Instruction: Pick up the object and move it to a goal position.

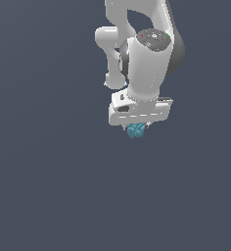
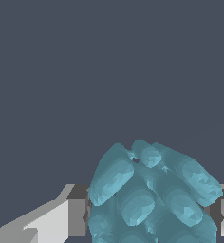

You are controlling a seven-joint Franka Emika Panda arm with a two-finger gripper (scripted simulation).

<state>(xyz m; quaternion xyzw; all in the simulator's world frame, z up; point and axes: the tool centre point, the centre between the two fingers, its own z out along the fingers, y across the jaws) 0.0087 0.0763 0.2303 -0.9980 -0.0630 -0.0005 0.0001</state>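
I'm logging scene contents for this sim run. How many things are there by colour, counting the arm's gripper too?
Teal-blue: 1, the bumpy lump, sitting between the fingers.
White: 1, the gripper on the arm.
Total: 2.

The object (image 1: pixel 136 130) (image 2: pixel 149 194) is a small teal-blue lump with a bumpy surface of rounded lobes. It sits directly under the white gripper (image 1: pixel 135 128), pressed between the fingers (image 2: pixel 61 220).
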